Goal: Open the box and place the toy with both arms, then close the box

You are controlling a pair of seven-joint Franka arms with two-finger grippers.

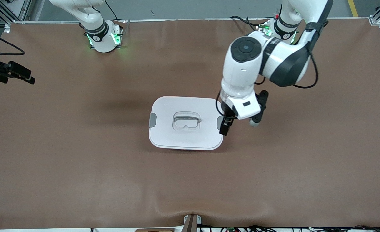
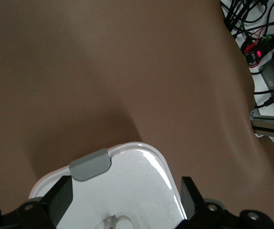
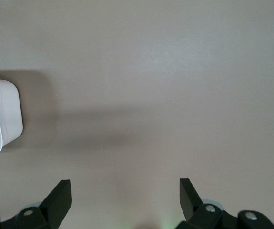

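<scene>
The box (image 1: 186, 135) stands shut in the middle of the table, its white lid on, with a clear handle (image 1: 186, 121) and grey clips (image 1: 152, 120) at both ends. My left gripper (image 1: 225, 127) is open and empty, high over the box's end toward the left arm's base, next to that end's clip (image 2: 90, 164). Its fingers (image 2: 60, 196) hang well above the lid. My right gripper (image 3: 126, 198) is open and empty, held high over bare table, with the box's pale pink wall (image 3: 8, 109) off to one side. The toy is not in view.
The brown mat (image 1: 80, 161) covers the whole table. My right gripper with its cable (image 1: 12, 72) sticks in at the right arm's end. Cables and a metal frame (image 2: 270, 71) lie along the table's edge nearest the front camera.
</scene>
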